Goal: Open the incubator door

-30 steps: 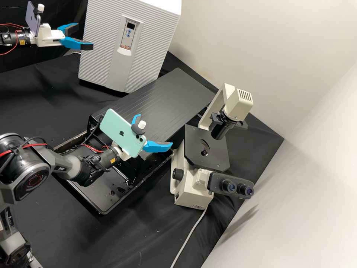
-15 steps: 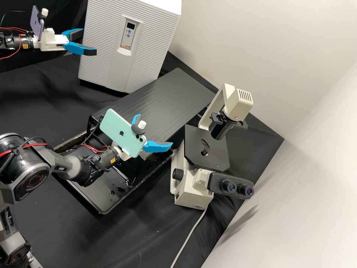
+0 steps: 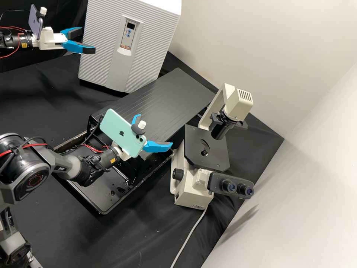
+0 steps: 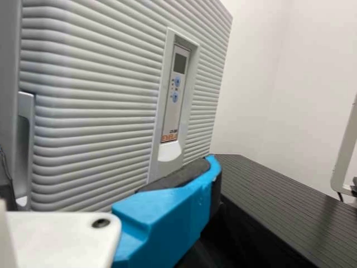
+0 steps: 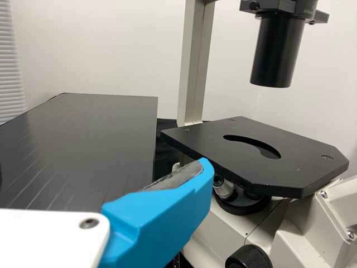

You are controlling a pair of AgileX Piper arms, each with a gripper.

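Observation:
The white ribbed incubator (image 3: 148,44) stands at the back, its door shut flush; a recessed grip (image 4: 25,128) shows at the door's side edge in the left wrist view. My left gripper (image 3: 87,40), open, is at the incubator's left side in the high view, its fingers overlapping that edge; contact cannot be told. The left wrist view has the left gripper (image 4: 173,212) with one blue finger before the ribbed front. Between the black tray and the microscope my right gripper (image 3: 155,130) stands wide open and empty; in its wrist view the right gripper (image 5: 167,218) is beside the microscope stage.
A cream microscope (image 3: 193,190) with a black stage (image 3: 208,156) stands right of the right gripper. A dark ribbed board (image 3: 174,93) slopes in front of the incubator, beside a wet black tray (image 3: 108,197). A pale cable (image 3: 189,234) runs along the bench.
The left gripper moved right and down in the high view, then drifted slightly back up and left, staying open. The right arm, incubator and door have not moved.

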